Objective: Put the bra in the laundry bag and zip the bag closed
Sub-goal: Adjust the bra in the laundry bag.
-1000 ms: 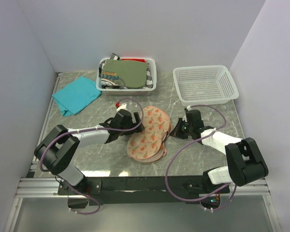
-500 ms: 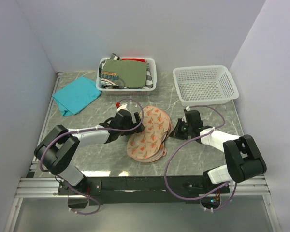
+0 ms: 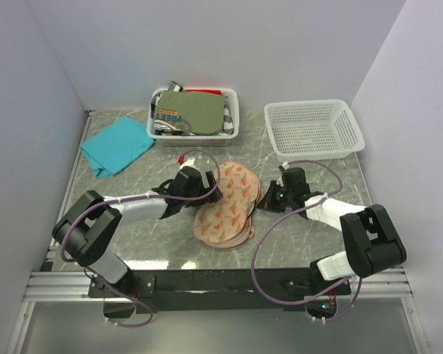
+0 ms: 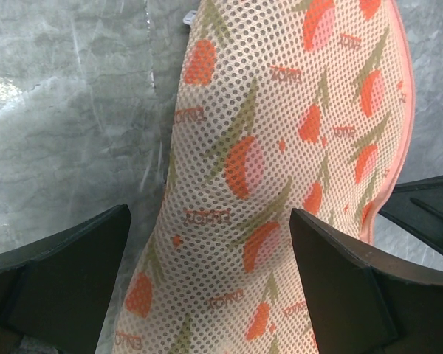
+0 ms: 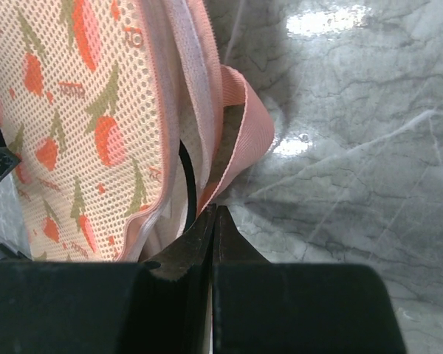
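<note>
Laundry bag [image 3: 227, 206] lies flat mid-table, its long axis running from far-right to near-left, with one gripper at each side of it. The left gripper [image 3: 205, 193] is at the bag's left edge, by the far lobe. In the left wrist view its jaws stand wide apart, with the printed mesh of the bag filling the space between the two dark fingers [image 4: 66, 273]; I cannot tell whether either finger touches the mesh. The right gripper [image 3: 270, 198] is at the bag's right edge with its jaws fully closed. In the right wrist view the tips meet at the fold of the pink edge band [image 5: 244, 125] — I cannot tell if the band is actually pinched. A thin dark strand [image 5: 189, 175] curves out of the gap between the bag's two shells; that is all I can see of the bra, as its cups are hidden from every view. Far side of the table [image 3: 133, 243]: teal cloth [image 3: 117, 145] at left, a white basket [image 3: 232, 131] holding an olive garment [image 3: 196, 112] in the middle, and a white mesh basket [image 3: 314, 129] at right, its near edge just behind the right gripper — the other two well apart from both arms.
</note>
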You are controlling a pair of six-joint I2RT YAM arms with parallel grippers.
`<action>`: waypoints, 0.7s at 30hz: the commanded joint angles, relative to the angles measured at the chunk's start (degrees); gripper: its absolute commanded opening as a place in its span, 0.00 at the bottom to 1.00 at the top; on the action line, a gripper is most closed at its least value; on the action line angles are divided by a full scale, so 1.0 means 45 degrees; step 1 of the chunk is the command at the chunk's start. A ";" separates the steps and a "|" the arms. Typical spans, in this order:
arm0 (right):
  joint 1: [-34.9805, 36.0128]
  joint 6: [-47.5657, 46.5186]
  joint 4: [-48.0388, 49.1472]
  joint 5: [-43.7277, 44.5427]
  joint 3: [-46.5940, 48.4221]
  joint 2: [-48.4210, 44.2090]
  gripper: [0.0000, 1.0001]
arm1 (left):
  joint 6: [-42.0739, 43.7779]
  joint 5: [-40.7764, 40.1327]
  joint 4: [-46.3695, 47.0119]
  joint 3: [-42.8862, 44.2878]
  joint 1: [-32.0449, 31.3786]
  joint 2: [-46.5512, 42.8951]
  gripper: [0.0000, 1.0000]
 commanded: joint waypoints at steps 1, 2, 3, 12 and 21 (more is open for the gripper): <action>-0.0075 -0.0172 0.0356 -0.0309 0.0463 -0.0313 0.00 | -0.0200 0.0311 0.0597 0.0511 -0.0127 -0.0107 0.96; -0.0075 -0.0153 0.0395 -0.0348 0.0464 -0.0274 0.00 | -0.0200 0.0311 0.0597 0.0569 -0.0147 -0.0087 0.96; -0.0056 -0.0134 0.0414 -0.0407 0.0464 -0.0254 0.00 | -0.0200 0.0311 0.0597 0.0570 -0.0147 -0.0068 0.96; -0.0036 -0.0114 0.0434 -0.0563 0.0346 -0.0527 0.00 | -0.0200 0.0311 0.0675 0.0589 -0.0284 -0.0067 0.96; -0.0036 -0.0153 0.0668 -0.0857 0.0502 0.0117 0.00 | -0.0239 0.0447 0.0734 0.0687 -0.0343 0.0128 0.97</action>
